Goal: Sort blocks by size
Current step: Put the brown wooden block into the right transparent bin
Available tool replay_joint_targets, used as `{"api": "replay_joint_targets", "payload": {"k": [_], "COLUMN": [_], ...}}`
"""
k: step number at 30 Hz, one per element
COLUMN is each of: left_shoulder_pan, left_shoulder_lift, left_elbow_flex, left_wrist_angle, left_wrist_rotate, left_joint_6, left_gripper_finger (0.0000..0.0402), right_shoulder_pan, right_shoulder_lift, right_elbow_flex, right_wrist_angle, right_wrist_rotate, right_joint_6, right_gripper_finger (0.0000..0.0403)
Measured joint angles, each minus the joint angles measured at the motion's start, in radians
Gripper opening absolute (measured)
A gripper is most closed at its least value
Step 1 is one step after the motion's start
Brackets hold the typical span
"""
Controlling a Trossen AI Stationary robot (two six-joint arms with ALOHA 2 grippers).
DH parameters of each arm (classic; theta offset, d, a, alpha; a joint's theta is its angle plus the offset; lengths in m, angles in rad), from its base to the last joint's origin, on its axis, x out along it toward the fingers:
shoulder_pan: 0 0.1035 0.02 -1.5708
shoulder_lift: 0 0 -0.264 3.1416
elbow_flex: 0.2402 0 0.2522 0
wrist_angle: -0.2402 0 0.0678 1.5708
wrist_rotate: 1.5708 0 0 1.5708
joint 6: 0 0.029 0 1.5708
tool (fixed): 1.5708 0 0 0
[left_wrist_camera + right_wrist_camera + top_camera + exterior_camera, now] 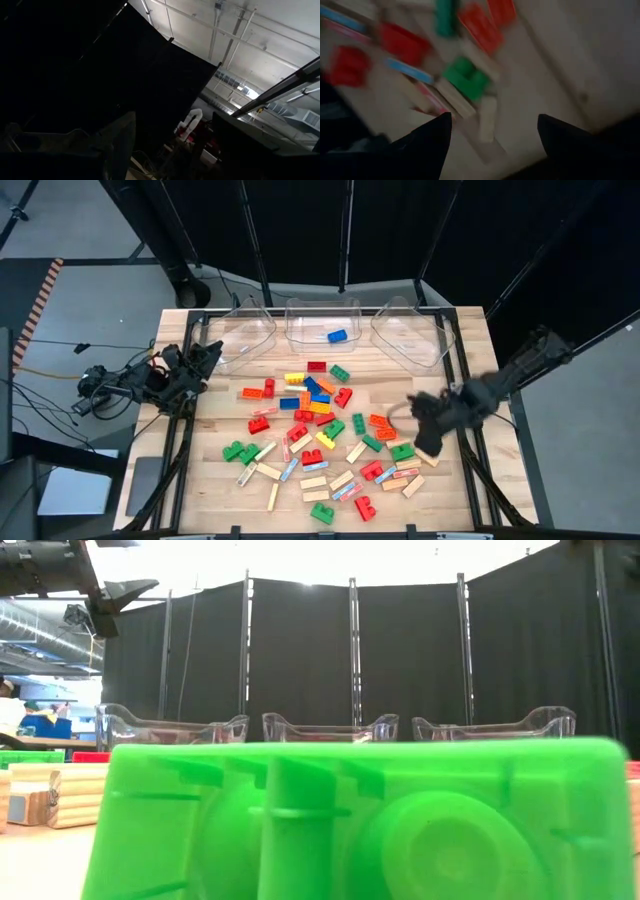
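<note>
The blocks lie scattered over the middle of the wooden table: red, green, blue, yellow and orange studded bricks and tan bars. One blue block lies in the middle clear bin. My right gripper hovers over the right side of the pile, pointing down. In its wrist view it is open, with nothing between the fingers, above a green brick and a tan bar. My left gripper waits open at the table's left edge, tipped upward.
Three clear bins stand in a row along the far edge. A green brick lies right in front of the low camera and hides most of the table. Bare wood shows along the table's near left and right edges.
</note>
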Motion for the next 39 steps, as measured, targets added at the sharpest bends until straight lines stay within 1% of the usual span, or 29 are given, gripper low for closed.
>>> {"api": "replay_joint_targets", "payload": {"k": [3,6,10,16,22,27,29,30,32,35,39], "left_shoulder_pan": [0.0,0.0,0.0,0.0,0.0,0.0,0.0,0.0,0.0,0.0,0.0], "left_shoulder_lift": [0.0,0.0,0.0,0.0,0.0,0.0,0.0,0.0,0.0,0.0,0.0], "left_elbow_flex": [0.0,0.0,0.0,0.0,0.0,0.0,0.0,0.0,0.0,0.0,0.0], "left_wrist_angle": [0.0,0.0,0.0,0.0,-0.003,-0.004,-0.004,-0.004,-0.004,-0.003,-0.001], "left_wrist_rotate": [0.0,0.0,0.0,0.0,0.0,0.0,0.0,0.0,0.0,0.0,0.0], "left_joint_6": [0.004,0.005,0.005,0.005,0.006,0.006,0.007,0.007,0.007,0.007,0.007], "left_gripper_finger": [0.0269,0.0269,0.0269,0.0269,0.0269,0.0269,0.0269,0.0269,0.0269,0.0269,0.0269], "right_shoulder_pan": [0.092,0.133,0.153,0.158,0.178,0.213,0.218,0.218,0.217,0.209,0.168], "right_shoulder_lift": [0.021,0.051,0.09,0.132,0.191,0.25,0.281,0.297,0.327,0.336,0.295], "right_elbow_flex": [-0.108,-0.187,-0.266,-0.344,-0.377,-0.377,-0.372,-0.371,-0.366,-0.364,-0.364], "right_wrist_angle": [0.066,0.138,0.218,0.401,0.457,0.495,0.513,0.517,0.533,0.543,0.52], "right_wrist_rotate": [-0.003,-0.001,-0.011,-0.037,-0.093,-0.104,-0.112,-0.122,-0.137,-0.142,-0.14], "right_joint_6": [0.152,0.211,0.217,0.218,0.217,0.215,0.216,0.216,0.215,0.221,0.23], "right_gripper_finger": [0.0309,0.0307,0.0307,0.031,0.0307,0.0302,0.028,0.0262,0.0211,0.0117,0.0119]}}
